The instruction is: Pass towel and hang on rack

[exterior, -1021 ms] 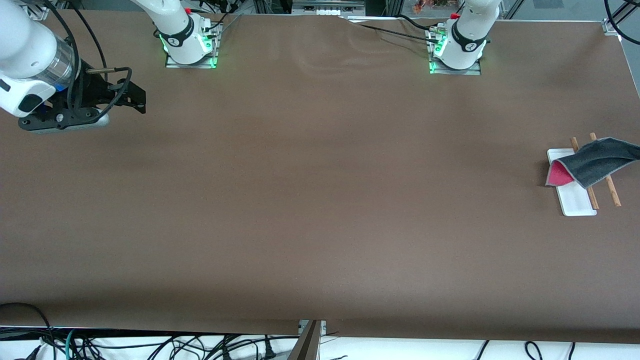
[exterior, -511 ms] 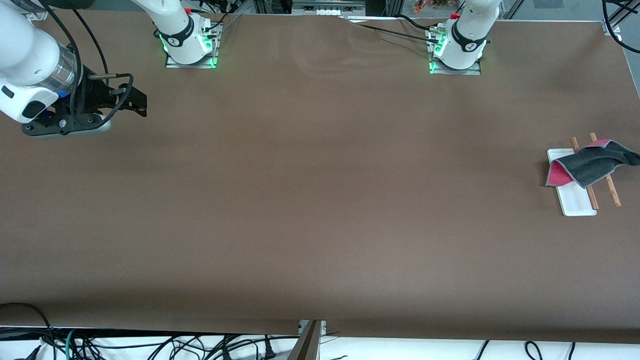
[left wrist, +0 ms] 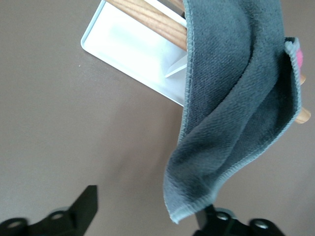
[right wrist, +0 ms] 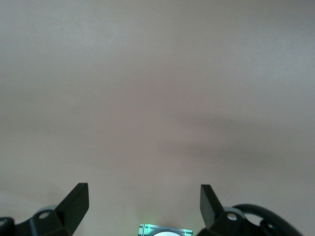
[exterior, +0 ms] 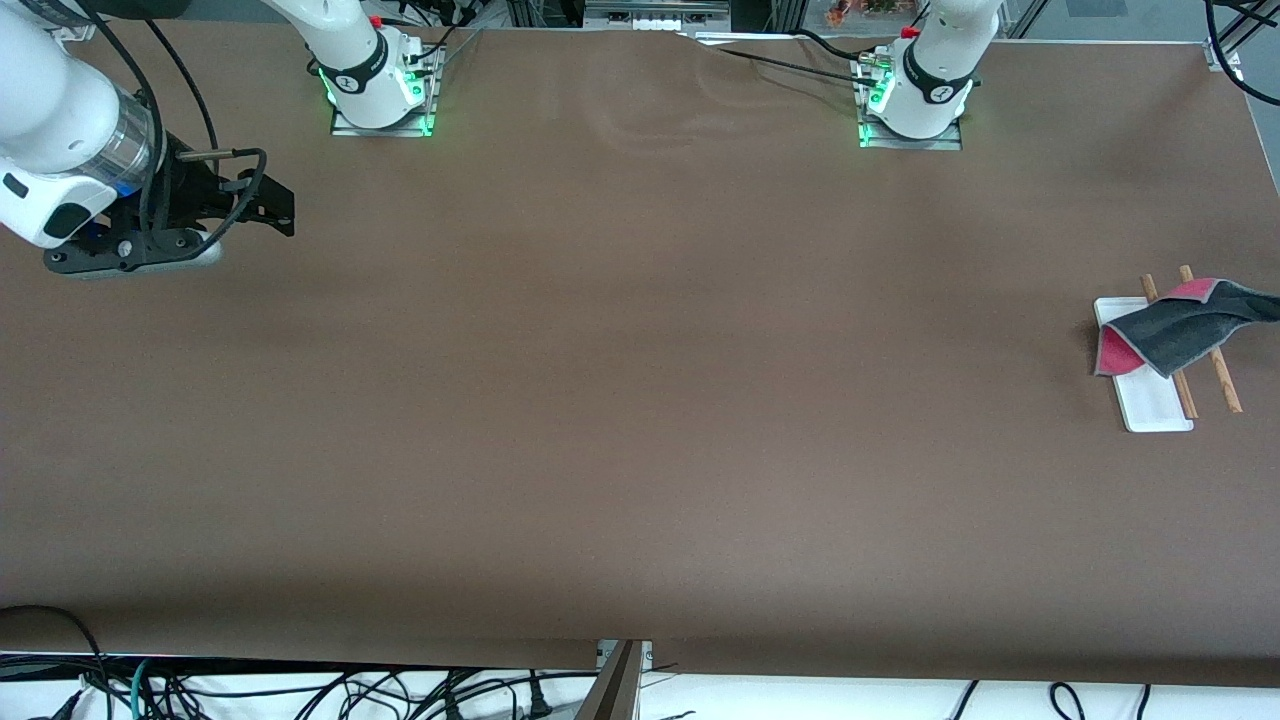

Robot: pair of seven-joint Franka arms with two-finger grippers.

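Observation:
The towel (exterior: pixel 1190 325), dark grey with its pink side showing at the folds, lies draped over the two wooden rods (exterior: pixel 1225 385) of the rack, whose white base (exterior: pixel 1150 400) rests at the left arm's end of the table. In the left wrist view the towel (left wrist: pixel 236 113) hangs across a rod (left wrist: pixel 147 14) above the white base (left wrist: pixel 133 49). My left gripper (left wrist: pixel 145 211) is open, and a grey corner of the towel hangs loose against one finger (left wrist: pixel 209 219). The front view does not show this gripper. My right gripper (exterior: pixel 270 205) waits open and empty over the table at the right arm's end.
The brown table surface (exterior: pixel 640 400) stretches between the two arms. The arm bases (exterior: pixel 380 95) stand along the edge farthest from the front camera. Cables (exterior: pixel 300 690) hang below the nearest edge.
My left gripper has opened and let go of the towel. The towel's raised end still reaches out past the rods. The right arm shifted slightly.

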